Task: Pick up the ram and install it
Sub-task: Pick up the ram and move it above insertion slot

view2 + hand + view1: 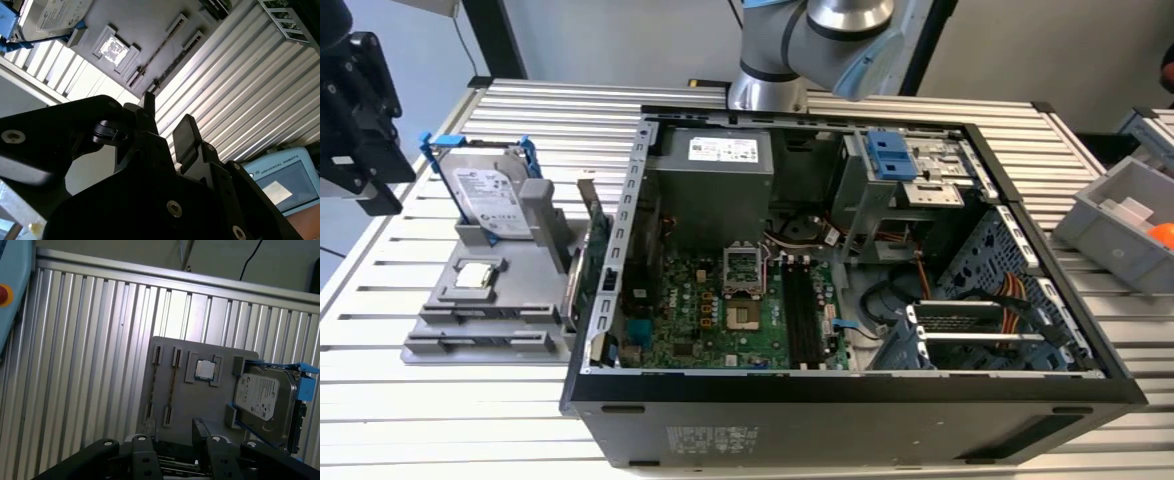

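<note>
The ram (172, 385) stands on edge as a thin dark stick in a slot of the grey fixture (200, 405), beside a second slot that also holds a thin stick; the second wrist view also shows the ram (161, 49). My gripper (172, 440) hovers above the fixture's near end, open, with nothing between its black fingers (186, 134). In the exterior view the gripper (371, 175) hangs at the far left, above and left of the fixture (480, 320). The long black memory slots (801, 312) lie on the motherboard inside the open computer case (854, 385).
A silver hard drive with blue rails (491, 195) stands at the fixture's far end, a processor chip (475, 274) beside it. A green expansion card (592, 262) stands between fixture and case. A grey bin (1127, 215) sits at the exterior view's right. The table is ribbed aluminium.
</note>
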Robot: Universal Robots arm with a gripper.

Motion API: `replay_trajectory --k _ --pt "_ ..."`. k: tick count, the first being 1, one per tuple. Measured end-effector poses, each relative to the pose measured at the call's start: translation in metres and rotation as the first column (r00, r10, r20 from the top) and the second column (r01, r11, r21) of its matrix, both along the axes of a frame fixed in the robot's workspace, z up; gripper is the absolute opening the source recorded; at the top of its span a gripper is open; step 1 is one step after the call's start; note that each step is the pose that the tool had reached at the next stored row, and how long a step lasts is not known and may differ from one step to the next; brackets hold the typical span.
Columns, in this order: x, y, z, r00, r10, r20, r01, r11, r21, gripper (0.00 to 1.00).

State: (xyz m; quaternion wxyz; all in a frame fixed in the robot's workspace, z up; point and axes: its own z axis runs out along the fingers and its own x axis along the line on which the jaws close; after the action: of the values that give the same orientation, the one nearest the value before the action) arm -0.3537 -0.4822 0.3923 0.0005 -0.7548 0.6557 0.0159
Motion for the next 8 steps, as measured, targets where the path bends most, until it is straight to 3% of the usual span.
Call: replay_trajectory --k 5,8 --pt "0.0000 0.0000 0.0000 1.0000 0.000 -0.0001 0.000 1.0000 0.0000 1.00" --pt "0.0000 0.0001 -0.0009 0.9998 -0.018 0.0001 0.018 0.9998 0.0000 1.00"
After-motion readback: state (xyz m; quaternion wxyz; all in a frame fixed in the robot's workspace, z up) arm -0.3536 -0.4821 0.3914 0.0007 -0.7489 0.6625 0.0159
